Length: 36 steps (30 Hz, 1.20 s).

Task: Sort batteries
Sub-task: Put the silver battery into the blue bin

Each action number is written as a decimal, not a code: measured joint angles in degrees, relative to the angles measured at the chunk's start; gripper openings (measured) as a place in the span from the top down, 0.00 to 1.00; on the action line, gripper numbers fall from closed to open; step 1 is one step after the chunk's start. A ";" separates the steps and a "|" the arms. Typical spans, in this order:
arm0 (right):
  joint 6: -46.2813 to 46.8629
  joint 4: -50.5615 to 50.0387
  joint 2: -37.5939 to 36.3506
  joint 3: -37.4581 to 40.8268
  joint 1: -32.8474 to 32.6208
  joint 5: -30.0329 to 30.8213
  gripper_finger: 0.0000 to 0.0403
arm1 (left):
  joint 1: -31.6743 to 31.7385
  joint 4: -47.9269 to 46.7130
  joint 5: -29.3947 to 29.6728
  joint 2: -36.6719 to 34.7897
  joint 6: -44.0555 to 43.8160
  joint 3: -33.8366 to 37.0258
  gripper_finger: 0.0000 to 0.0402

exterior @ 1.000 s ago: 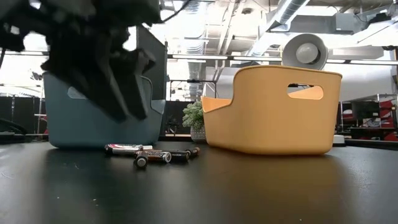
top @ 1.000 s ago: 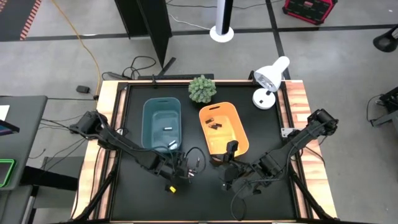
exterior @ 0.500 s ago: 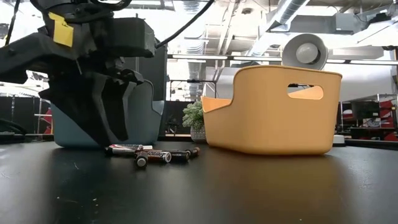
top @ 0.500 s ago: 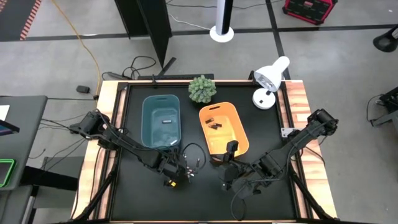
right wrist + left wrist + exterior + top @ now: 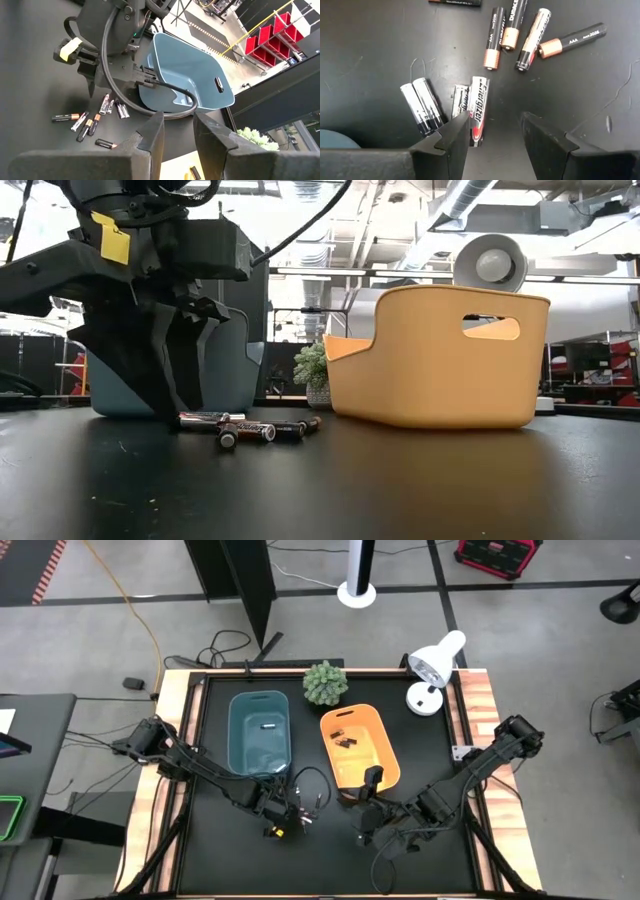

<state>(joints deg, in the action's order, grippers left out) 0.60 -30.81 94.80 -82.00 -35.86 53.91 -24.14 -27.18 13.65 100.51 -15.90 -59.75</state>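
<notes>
Several batteries lie flat on the black table, near the blue bin's near end. In the left wrist view I see a silvery pair [image 5: 422, 106], two silver-and-red ones [image 5: 473, 107] and several black-and-copper ones [image 5: 521, 31]. My left gripper [image 5: 495, 131] [image 5: 283, 818] is open and low over them. One fingertip stands right beside the silver-and-red pair. In the low view its fingers [image 5: 168, 395] reach down next to the batteries [image 5: 245, 426]. The blue bin [image 5: 260, 732] holds one pale battery [image 5: 268, 725]. The orange bin [image 5: 358, 745] holds dark ones [image 5: 346, 740]. My right gripper [image 5: 177, 134] [image 5: 364, 825] waits open near the orange bin's near end.
A small potted plant [image 5: 325, 683] stands at the far edge between the bins, and a white desk lamp [image 5: 432, 670] sits at the far right corner. Cables loop off my left wrist [image 5: 310, 790]. Bare black table lies toward the near edge [image 5: 320, 865].
My left gripper has come down to the table beside the loose batteries, shifting slightly toward the far edge. The pale battery inside the blue bin has moved toward the bin's far end.
</notes>
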 joint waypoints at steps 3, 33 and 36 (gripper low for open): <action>0.00 0.00 0.00 0.00 0.00 0.00 0.70 | 0.00 -0.08 -0.91 0.00 -0.02 0.02 0.57; -0.02 0.13 0.00 0.00 -0.04 0.00 0.70 | 0.77 1.66 -4.85 0.81 -4.96 0.02 0.69; -0.02 0.13 0.00 0.00 -0.04 0.00 0.70 | 0.49 1.22 -5.28 0.81 -4.96 0.02 0.70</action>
<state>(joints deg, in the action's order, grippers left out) 0.58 -30.68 94.80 -82.00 -35.90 53.91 -23.65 -25.96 8.37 101.32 -20.86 -59.72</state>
